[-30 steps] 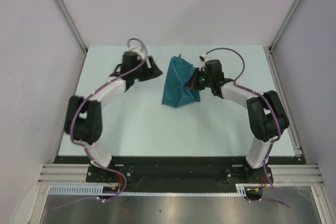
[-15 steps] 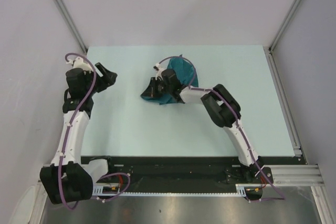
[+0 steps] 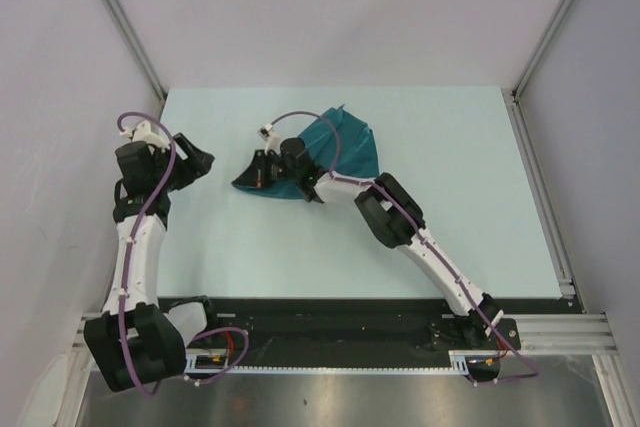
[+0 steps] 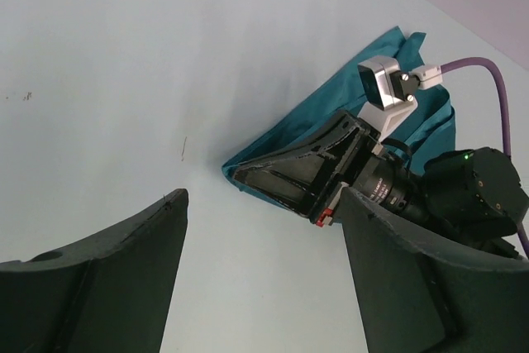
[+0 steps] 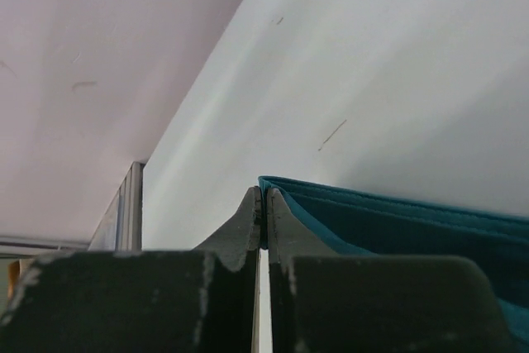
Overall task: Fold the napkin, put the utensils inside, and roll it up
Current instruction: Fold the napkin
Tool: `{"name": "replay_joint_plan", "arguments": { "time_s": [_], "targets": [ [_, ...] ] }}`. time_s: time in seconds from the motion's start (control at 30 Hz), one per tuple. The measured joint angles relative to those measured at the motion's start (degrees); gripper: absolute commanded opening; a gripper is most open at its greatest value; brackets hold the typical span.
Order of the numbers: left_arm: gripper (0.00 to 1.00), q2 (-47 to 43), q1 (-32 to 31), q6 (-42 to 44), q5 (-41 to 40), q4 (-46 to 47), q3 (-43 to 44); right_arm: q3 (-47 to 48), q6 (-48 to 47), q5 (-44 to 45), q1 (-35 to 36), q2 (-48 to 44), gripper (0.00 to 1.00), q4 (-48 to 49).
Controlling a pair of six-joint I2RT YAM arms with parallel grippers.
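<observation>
A teal napkin [image 3: 345,142] lies bunched on the pale bench [image 3: 450,207], its leading corner pinched between the right fingers [image 3: 250,179], which are pressed together on the cloth. The rest of the napkin fans out behind those fingers toward the far side of the bench. In the right wrist view, the right fingers [image 5: 263,204] meet on a folded edge, with several layers of napkin [image 5: 397,221] trailing off to one side. The left fingers [image 3: 200,162] are spread wide with only bare bench between them, near the right fingers but apart from them and the cloth. From the left wrist view, the left fingers [image 4: 263,204] frame the right fingers [image 4: 244,175] and the napkin [image 4: 285,134] straight ahead.
</observation>
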Motion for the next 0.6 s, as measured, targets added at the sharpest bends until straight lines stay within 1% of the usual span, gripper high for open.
{"name": "replay_joint_plan", "arguments": {
  "time_s": [0.17, 0.33, 0.5, 0.53, 0.6],
  "targets": [
    [0.78, 0.0, 1.9, 0.0, 1.5, 0.6, -1.8, 6.1, 1.0, -2.9, 0.9, 5.1, 0.00, -0.7],
    [0.79, 0.1, 3.0, -0.1, 2.8, 1.1, -2.4, 7.6, 1.9, -5.3, 1.4, 7.3, 0.00, -0.9],
    [0.79, 0.1, 3.4, -0.2, 3.4, 2.2, -2.4, 8.3, 1.9, -6.6, 1.7, 7.5, 0.00, -0.9],
    [0.80, 0.1, 3.5, -0.2, 3.5, 2.3, -2.4, 8.5, 1.9, -6.8, 1.7, 7.5, 0.13, -0.9],
    [0.82, 0.1, 3.5, -0.2, 3.6, 2.7, -2.6, 8.8, 1.9, -7.3, 1.8, 7.5, 0.28, -0.9]
  ]
}}
